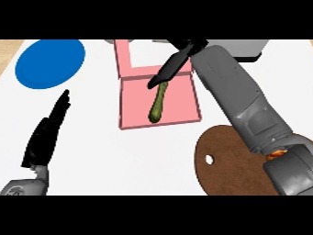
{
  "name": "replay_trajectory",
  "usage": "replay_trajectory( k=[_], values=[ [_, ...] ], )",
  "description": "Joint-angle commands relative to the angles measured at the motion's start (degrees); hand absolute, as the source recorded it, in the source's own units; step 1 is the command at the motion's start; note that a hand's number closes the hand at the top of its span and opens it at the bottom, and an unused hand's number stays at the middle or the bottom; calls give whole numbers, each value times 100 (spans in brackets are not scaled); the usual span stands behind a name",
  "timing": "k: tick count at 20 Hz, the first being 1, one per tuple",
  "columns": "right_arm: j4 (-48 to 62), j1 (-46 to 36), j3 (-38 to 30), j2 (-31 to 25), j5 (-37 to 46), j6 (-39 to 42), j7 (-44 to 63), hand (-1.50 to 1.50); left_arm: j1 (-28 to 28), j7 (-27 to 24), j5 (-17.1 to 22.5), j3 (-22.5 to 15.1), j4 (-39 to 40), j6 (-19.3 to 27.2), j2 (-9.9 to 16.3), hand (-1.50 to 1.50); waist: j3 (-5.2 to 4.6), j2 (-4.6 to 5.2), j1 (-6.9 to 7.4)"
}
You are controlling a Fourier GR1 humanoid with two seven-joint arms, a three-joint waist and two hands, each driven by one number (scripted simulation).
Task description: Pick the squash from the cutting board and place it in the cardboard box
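Squash (157, 106) is over the pink cardboard box (186, 98), hanging narrow end up from the right hand (176, 64), whose fingers pinch its top. Box sits at 12 o'clock of the counter (118, 156); the brown cutting board (237, 160) is at 5 o'clock, an orange-brown item on it. Step in hand looks like the release. Do it well: lower until the fat end rests on the box floor, then spread the fingers and lift straight up (can't tell whether it touches yet). Squash hangs at 6 o'clock from the hand, directly below the fingertips. Left hand (47, 135) rests at 8 o'clock, fingers straight and together. Blue plate (50, 62) at 10 o'clock.
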Motion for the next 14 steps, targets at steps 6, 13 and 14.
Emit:
replay_trajectory(
  k=[6,13,14],
  values=[
    [519,-158,-672,-1176,-488,178,272,-150,-125,26,143,30,-137,-219,104,0,8,147,236],
    [521,-106,-723,-2003,-501,937,118,-150,-328,65,17,-93,-66,-134,-6,0,23,278,326],
    [509,-135,-686,-2112,-460,1070,122,-150,-315,29,-22,-169,-127,-108,-60,0,25,283,365]
  ],
)
